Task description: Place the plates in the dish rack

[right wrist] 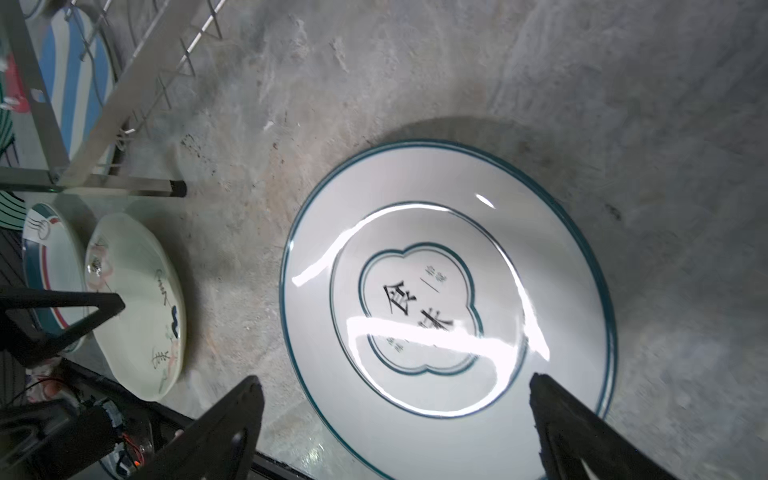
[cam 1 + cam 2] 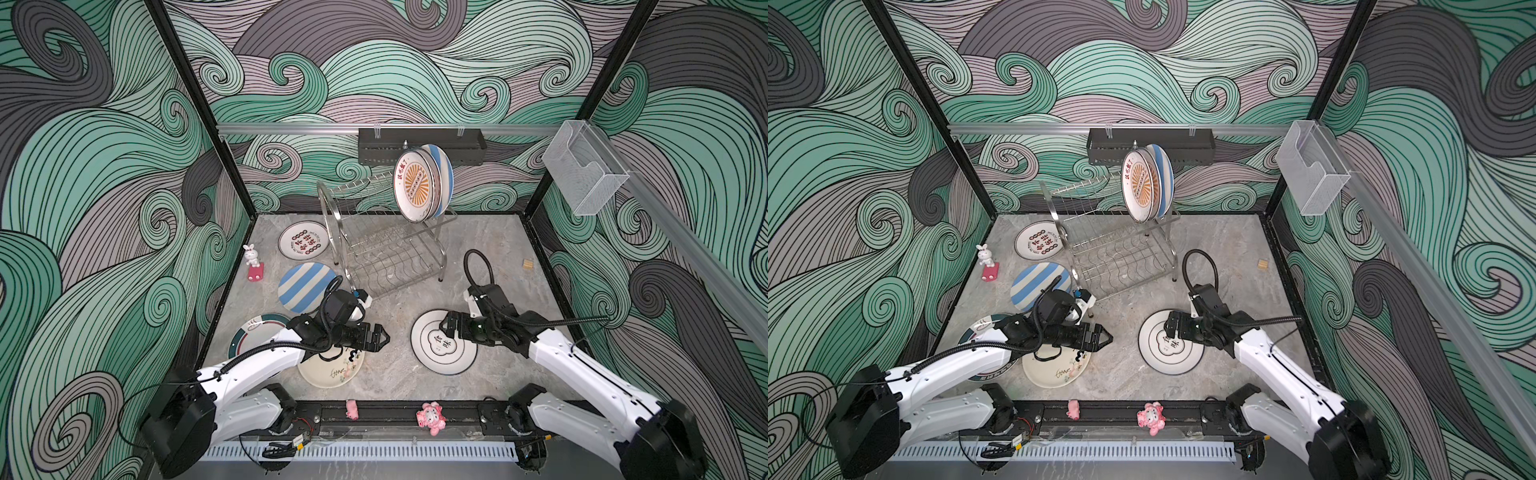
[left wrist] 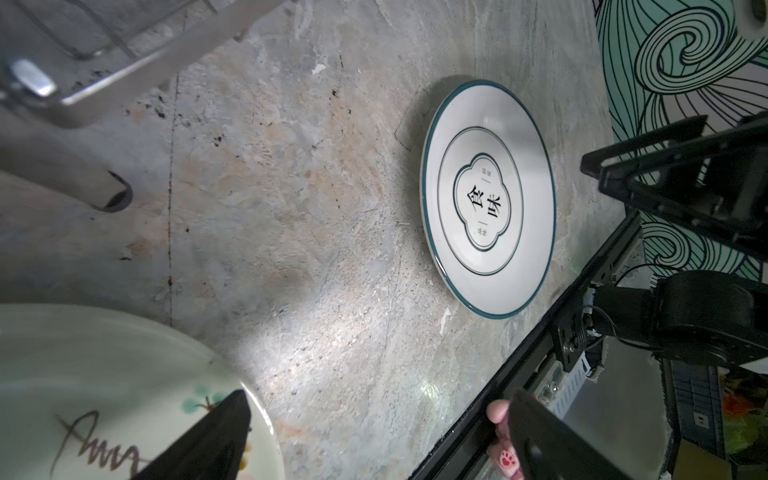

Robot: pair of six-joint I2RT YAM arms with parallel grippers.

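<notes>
1. The right arm stretches low from the surface's near right corner, with the right gripper point(image 2: 446, 326) tipped down over the cloud-outline plate point(image 2: 432, 359).
2. Its jaws stand wide apart, holding nothing.
3. The plate lies flat, white and teal-rimmed, toward the front edge. The dish rack point(image 2: 382, 253) stands behind it, with upright plates point(image 2: 415, 187) on its top tier.
</notes>
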